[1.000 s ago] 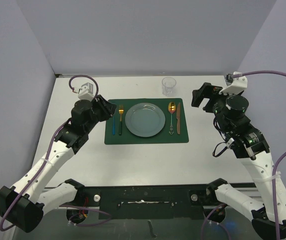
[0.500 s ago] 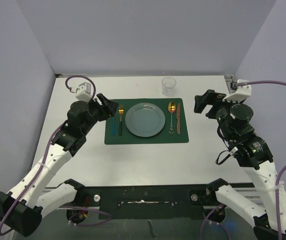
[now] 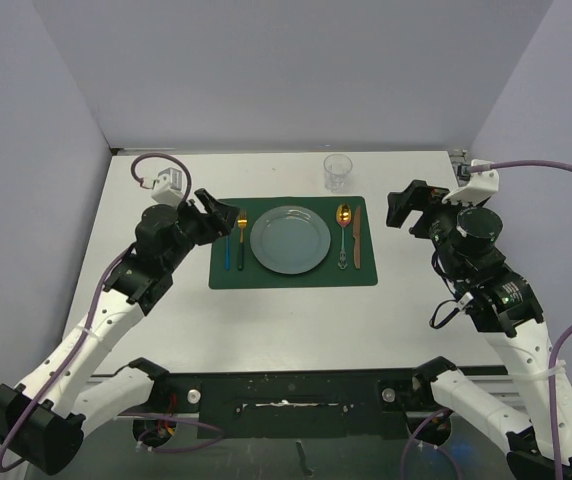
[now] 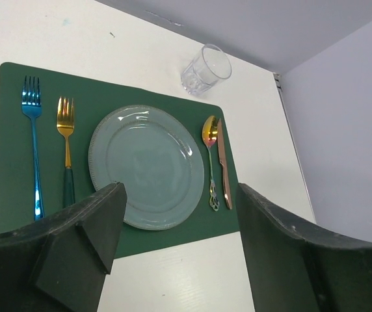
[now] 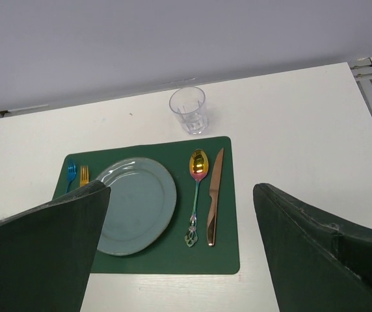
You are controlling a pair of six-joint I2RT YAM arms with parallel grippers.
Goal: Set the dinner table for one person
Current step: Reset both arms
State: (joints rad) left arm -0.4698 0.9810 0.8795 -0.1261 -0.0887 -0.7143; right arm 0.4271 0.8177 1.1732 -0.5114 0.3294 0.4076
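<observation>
One plate [image 3: 290, 239] on placemat [image 3: 266, 275], glass [image 3: 338, 171], dinner table [image 3: 266, 320]

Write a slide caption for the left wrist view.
Placemat with plate, blue fork, gold fork, spoon and knife; glass beyond; left gripper open.

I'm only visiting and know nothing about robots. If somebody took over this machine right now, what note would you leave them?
Left gripper: open, empty, near the placemat's left edge.
Right gripper: open, empty, off the mat's right side.
Things: dark green placemat on the dinner table; plate at its centre; blue fork and gold fork left of the plate; spoon, then knife, right of it; glass on the table just beyond the mat's far edge.
Done: the setting for one looks complete.
Left: apparently nothing to place; perhaps only pull both arms back.
</observation>
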